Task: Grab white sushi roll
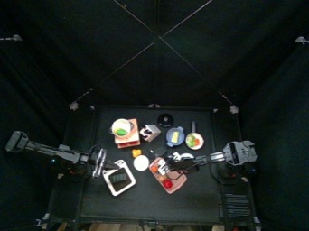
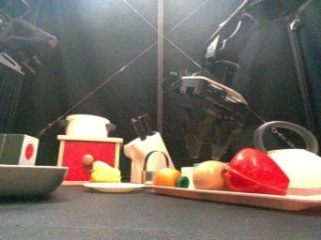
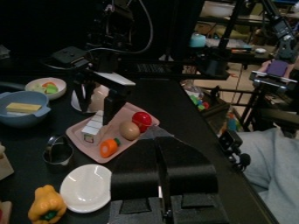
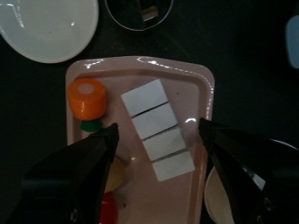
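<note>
Right wrist view: right gripper (image 4: 158,179) jaws spread wide, empty, hovering over pink tray (image 4: 205,87). White sushi roll (image 4: 156,129) row on tray, between jaws, beside orange piece (image 4: 86,97). Left gripper (image 3: 160,171) closed, away from tray.

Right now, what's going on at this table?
The right gripper hangs open over a pink tray, jaws on either side of a row of white sushi roll pieces, not yet gripping. An orange carrot piece lies beside them on the tray. The left gripper waits near a white plate, shut.
</note>
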